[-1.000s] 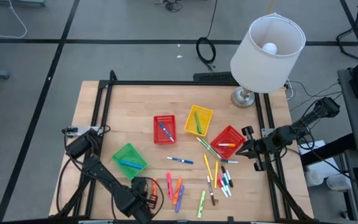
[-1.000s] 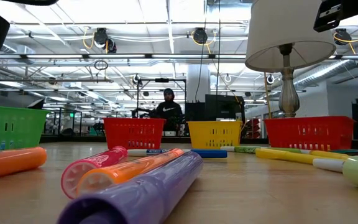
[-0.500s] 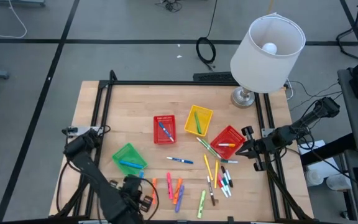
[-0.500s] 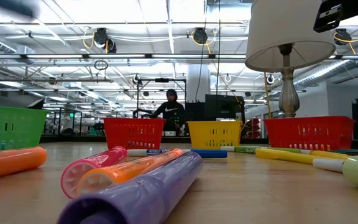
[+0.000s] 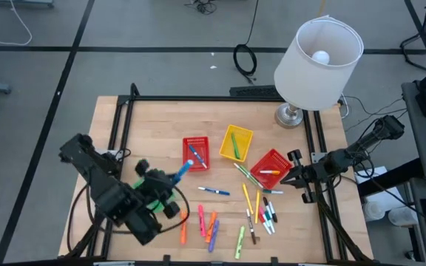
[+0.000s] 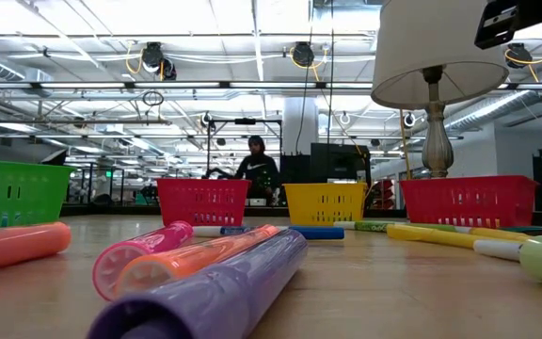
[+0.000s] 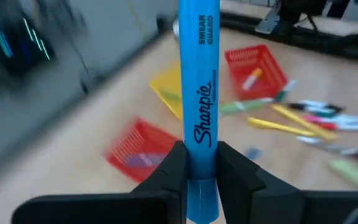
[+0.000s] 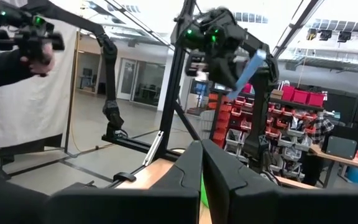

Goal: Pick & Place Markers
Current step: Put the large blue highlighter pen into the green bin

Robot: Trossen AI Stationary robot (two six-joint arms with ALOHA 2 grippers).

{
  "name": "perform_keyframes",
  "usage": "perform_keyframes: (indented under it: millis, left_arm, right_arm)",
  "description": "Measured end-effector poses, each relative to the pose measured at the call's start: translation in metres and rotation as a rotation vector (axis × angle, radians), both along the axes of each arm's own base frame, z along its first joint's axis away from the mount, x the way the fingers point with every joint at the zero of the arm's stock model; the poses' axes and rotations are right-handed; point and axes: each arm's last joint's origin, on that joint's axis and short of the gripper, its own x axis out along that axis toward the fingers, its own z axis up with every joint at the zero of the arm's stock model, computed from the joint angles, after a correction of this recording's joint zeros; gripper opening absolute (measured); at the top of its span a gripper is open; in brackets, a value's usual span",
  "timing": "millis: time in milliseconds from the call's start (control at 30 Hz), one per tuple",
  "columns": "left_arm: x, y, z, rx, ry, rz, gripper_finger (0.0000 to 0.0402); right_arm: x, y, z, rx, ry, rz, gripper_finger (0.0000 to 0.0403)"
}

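My left gripper (image 5: 173,178) is raised above the green basket (image 5: 151,193) at the table's left and is shut on a light blue Sharpie highlighter (image 7: 199,93), which points toward the left red basket (image 5: 195,153). The right wrist view also shows this highlighter (image 8: 244,73). Several markers lie loose on the wood: pink, orange and purple ones (image 5: 211,225) near the front, and yellow, green and white ones (image 5: 261,207) to the right. My right gripper (image 5: 296,174) is shut and empty at the table's right edge. My left gripper pinches the highlighter's barrel near its rear end (image 7: 199,163) between its two fingers. The highlighter sticks out to one side of the fingertips, crosswise to the fingers. It is lifted clear of the table and the baskets, slanting toward the table's far right.
A yellow basket (image 5: 236,142) and a second red basket (image 5: 271,168) each hold a marker, as does the left red basket. A lamp (image 5: 316,55) stands at the far right corner. Black frame rails (image 5: 120,129) run along the table's sides. A person (image 6: 257,165) shows far behind the table.
My left gripper has risen from the table's near edge and gone toward the far edge, ending above the green basket. It has turned so that the blue highlighter points toward the left red basket. The loose markers have stayed put.
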Motion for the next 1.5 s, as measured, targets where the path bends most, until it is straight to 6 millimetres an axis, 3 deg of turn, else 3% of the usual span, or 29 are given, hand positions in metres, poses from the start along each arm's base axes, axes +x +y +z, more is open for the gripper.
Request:
perform_keyframes:
  millis: [167, 300, 433, 533, 700, 833, 967, 1200, 1500]
  left_arm:
    - [-0.001, 0.019, 0.012, 0.284, 0.194, -0.182, 0.0056]
    - [-0.006, 0.042, 0.025, 0.241, 0.276, -0.236, 0.0056]
    - [-0.039, 0.076, 0.046, 0.199, 0.176, -0.177, 0.0056]
    - [-0.071, 0.093, 0.044, 0.165, 0.107, -0.136, 0.0056]
    - [-0.113, 0.107, 0.008, -0.002, 0.107, -0.131, 0.0056]
    - [-0.119, 0.099, -0.033, -0.158, 0.283, -0.158, 0.0056]
    - [-0.111, 0.082, -0.065, -0.175, 0.532, -0.238, 0.0056]
    - [-0.087, 0.056, -0.104, -0.076, 0.987, -0.463, 0.0056]
    - [-0.066, 0.047, -0.131, 0.085, 1.220, -0.630, 0.0056]
  right_arm:
    - [0.001, 0.000, -0.002, -0.012, 0.020, 0.000, 0.0000]
    - [0.001, 0.000, -0.003, -0.016, 0.024, -0.001, 0.0000]
    - [0.001, 0.000, -0.003, -0.020, 0.026, -0.002, 0.0000]
    - [0.001, 0.000, -0.003, -0.023, 0.027, -0.002, 0.0000]
    - [0.001, 0.001, -0.007, -0.038, 0.061, -0.001, 0.0000]
    - [0.002, 0.001, -0.011, -0.062, 0.102, -0.001, 0.0000]
    - [0.003, 0.001, -0.015, -0.082, 0.135, -0.001, 0.0000]
    - [0.004, 0.002, -0.018, -0.097, 0.160, -0.001, 0.0000]
    - [0.006, 0.003, -0.020, -0.090, 0.187, -0.005, 0.0000]
